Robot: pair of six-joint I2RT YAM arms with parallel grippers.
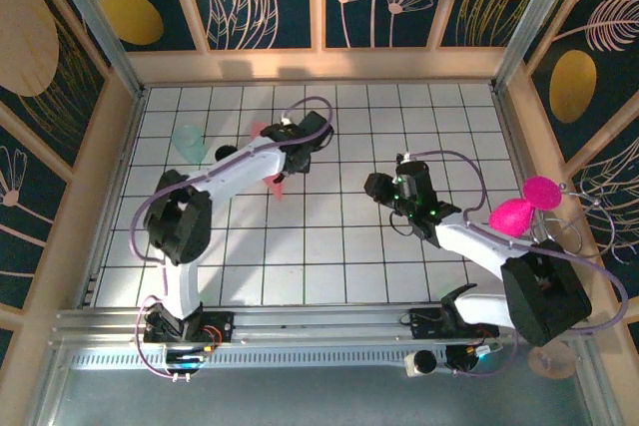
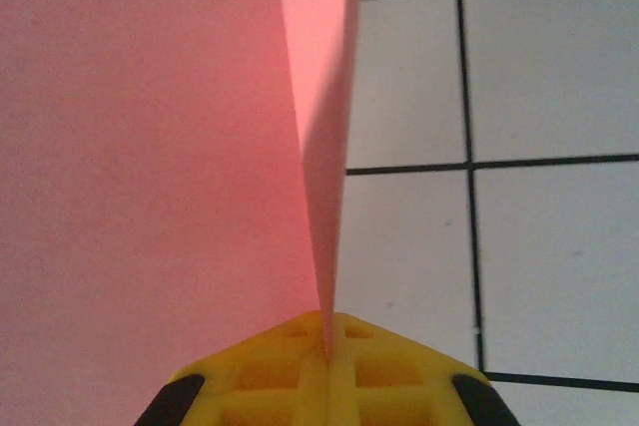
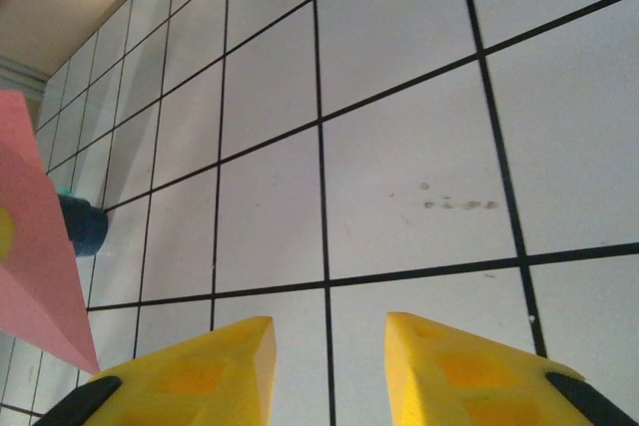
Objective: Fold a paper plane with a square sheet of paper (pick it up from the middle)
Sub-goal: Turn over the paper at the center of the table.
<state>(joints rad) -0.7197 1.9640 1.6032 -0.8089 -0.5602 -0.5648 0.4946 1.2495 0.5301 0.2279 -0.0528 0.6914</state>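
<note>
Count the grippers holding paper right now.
1. The left gripper is shut on the pink paper, mid-table left of centre. The right gripper stands open over bare tiles, holding nothing.

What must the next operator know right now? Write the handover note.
Left pincer: shut on the folded pink paper, pinching it at a crease that stands up between the yellow fingers.
Right pincer: open, empty, over bare white tiles, apart from the paper.
Paper: mid-table, left of centre in the top view, under the left arm's wrist.
Done: paper picked up, at least one fold made.
Left: the fold stage is unclear from these views; finish the plane.
</note>
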